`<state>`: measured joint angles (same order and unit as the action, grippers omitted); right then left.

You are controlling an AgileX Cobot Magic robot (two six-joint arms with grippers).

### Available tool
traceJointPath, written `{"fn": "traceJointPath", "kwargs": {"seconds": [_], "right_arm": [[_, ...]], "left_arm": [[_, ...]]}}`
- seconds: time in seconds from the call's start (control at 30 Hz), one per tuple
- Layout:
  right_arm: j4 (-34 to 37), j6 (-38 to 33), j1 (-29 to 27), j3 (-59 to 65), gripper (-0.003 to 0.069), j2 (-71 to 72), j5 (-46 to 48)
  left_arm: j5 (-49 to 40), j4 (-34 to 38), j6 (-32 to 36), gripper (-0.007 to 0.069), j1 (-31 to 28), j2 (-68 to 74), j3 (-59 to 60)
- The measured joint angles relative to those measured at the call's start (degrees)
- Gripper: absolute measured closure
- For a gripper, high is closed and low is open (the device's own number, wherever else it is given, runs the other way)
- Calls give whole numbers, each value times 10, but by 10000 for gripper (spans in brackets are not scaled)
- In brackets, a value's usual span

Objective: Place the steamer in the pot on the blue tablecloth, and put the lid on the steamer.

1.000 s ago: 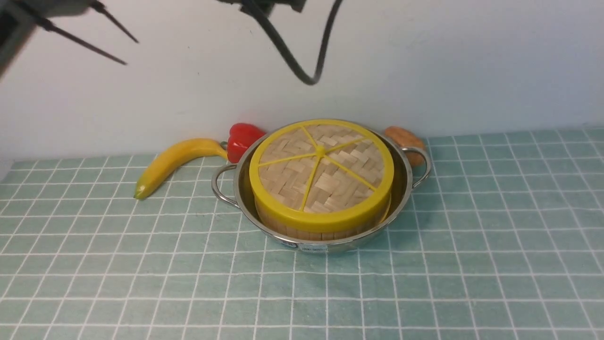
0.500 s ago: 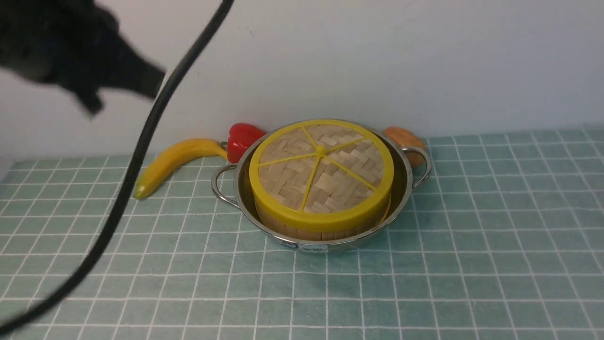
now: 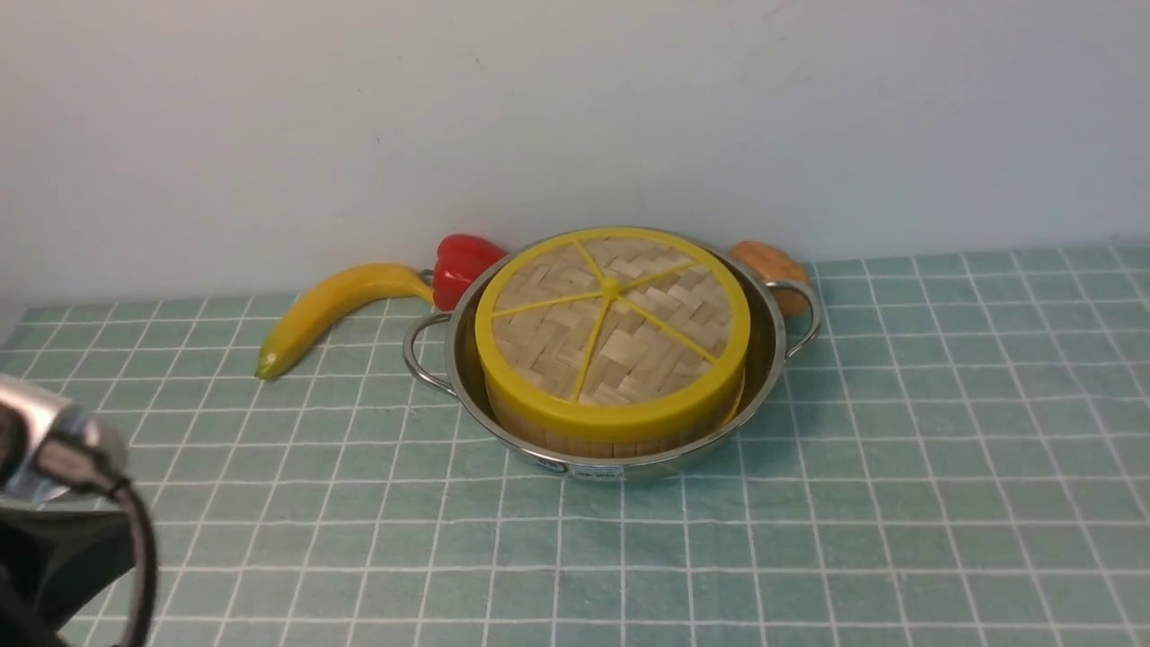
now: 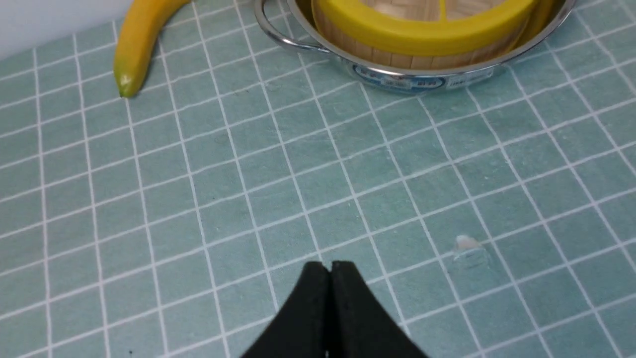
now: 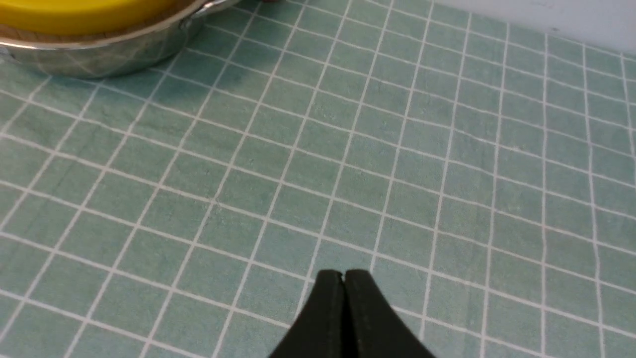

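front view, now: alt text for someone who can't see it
A steel pot holds a bamboo steamer topped by its yellow-rimmed lid, on a blue-green gridded tablecloth. Behind lie a banana and red pepper left, a brown item right.

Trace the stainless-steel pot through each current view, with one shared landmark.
Front view: the stainless-steel pot sits at the centre, whole outline showing, both handles visible.
Left wrist view: cut off at the top edge, right of the middle; one handle shows.
Right wrist view: cut off in the top-left corner.
Shared landmark: the bamboo lid's yellow rim, inside the pot's outline.
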<state>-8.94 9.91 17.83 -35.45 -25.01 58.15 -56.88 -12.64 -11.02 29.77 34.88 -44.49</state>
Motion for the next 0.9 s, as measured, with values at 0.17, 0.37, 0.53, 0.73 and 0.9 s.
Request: {"fn": "traceJointPath", "kwargs": {"seconds": [0.17, 0.37, 0.53, 0.73, 0.9], "right_arm": [[47, 3, 0, 0, 669, 0, 0], [99, 3, 0, 0, 660, 0, 0], [158, 4, 0, 0, 647, 0, 0], [212, 4, 0, 0, 622, 0, 0], [250, 5, 0, 0, 601, 0, -1]], "left_arm": [[0, 2, 0, 633, 0, -34, 2], [0, 2, 0, 624, 0, -38, 2], [0, 3, 0, 614, -3, -38, 2], [8, 6, 11, 592, -117, -73, 5], [79, -7, 23, 581, -231, -131, 47]]}}
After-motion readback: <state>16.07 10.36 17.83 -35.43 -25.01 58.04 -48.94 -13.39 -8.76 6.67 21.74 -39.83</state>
